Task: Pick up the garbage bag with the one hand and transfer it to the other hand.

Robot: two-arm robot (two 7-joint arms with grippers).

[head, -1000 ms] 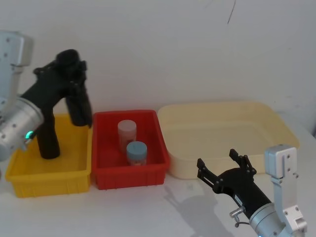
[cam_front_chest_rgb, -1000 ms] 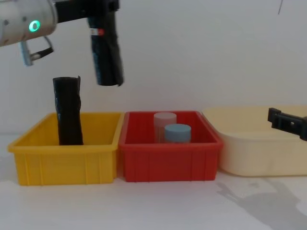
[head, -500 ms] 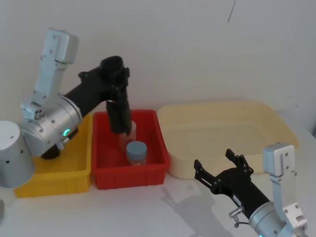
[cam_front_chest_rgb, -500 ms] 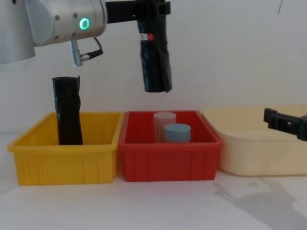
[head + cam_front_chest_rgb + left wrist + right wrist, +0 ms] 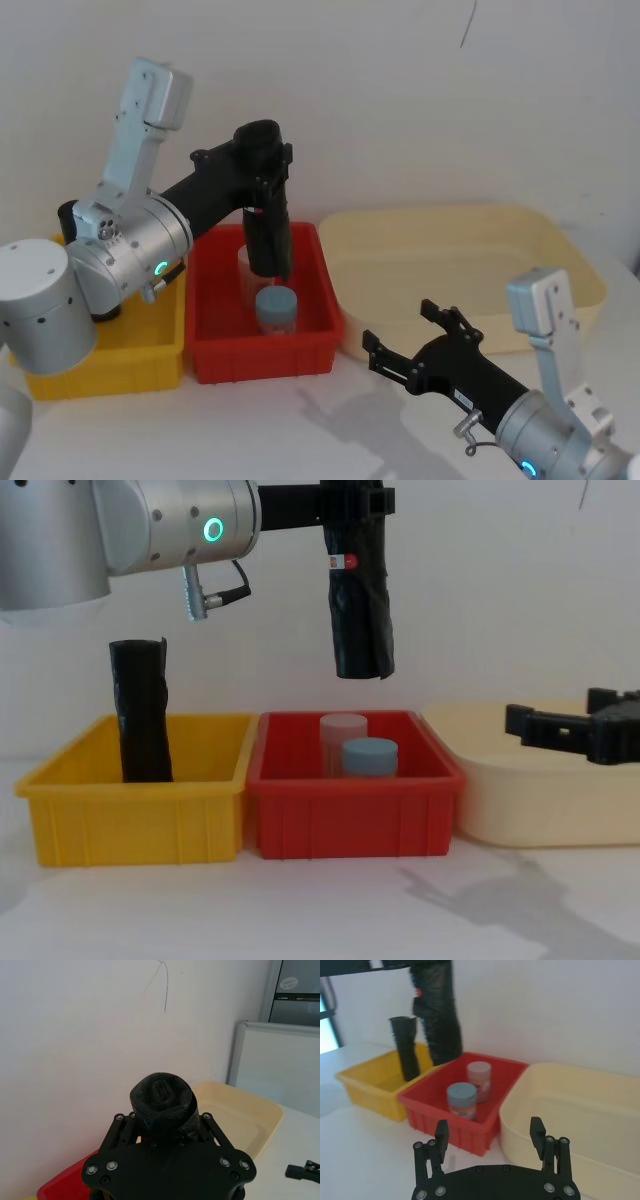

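While clamping garbage bag [image 5: 362,620] (upright), left gripper [image 5: 352,500] closed

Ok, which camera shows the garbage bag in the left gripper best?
The chest view. It shows the garbage bag side-on, nearly whole, red label included, hanging from the left gripper. The head view foreshortens it, the left wrist view shows one end, the right wrist view cuts off its top.

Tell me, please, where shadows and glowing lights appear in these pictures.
Head view: a soft grey shadow lies on the table beside the right gripper. Chest view: a like shadow spreads below that gripper; the green ring on the left arm glows brightly. Left wrist view: the bag in the left gripper shows little glare.
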